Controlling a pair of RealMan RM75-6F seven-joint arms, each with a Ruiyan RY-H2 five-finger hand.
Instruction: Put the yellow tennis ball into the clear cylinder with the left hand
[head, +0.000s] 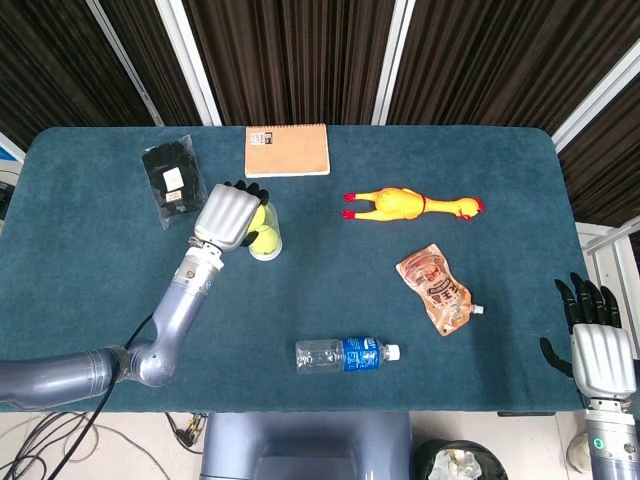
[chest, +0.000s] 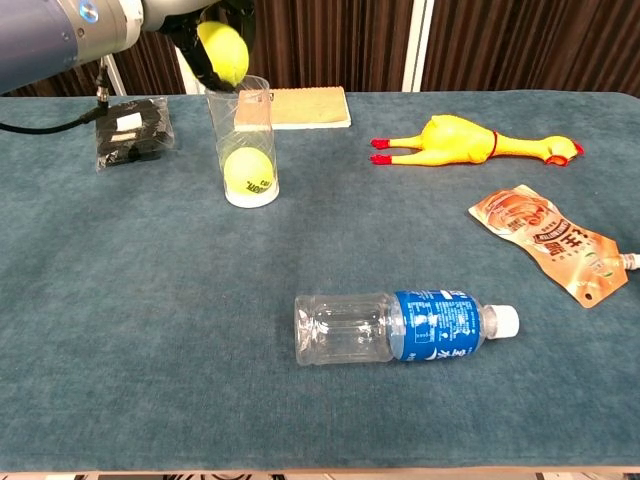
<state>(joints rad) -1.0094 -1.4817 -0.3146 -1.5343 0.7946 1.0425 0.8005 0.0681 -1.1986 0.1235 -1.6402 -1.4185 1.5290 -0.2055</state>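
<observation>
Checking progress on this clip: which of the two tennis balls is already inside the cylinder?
The lower ball, resting at the bottom of the cylinder. The other ball is held by the left hand at the cylinder's rim, not yet dropped in.

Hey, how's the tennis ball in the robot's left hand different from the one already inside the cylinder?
The held ball is up at the cylinder's rim, gripped by the left hand; the inside ball sits at the cylinder's bottom, touched by no hand. The held ball is partly hidden by dark fingers; the inside ball shows through the clear wall, with dark lettering facing the chest camera. Both are yellow and look about the same size.
</observation>
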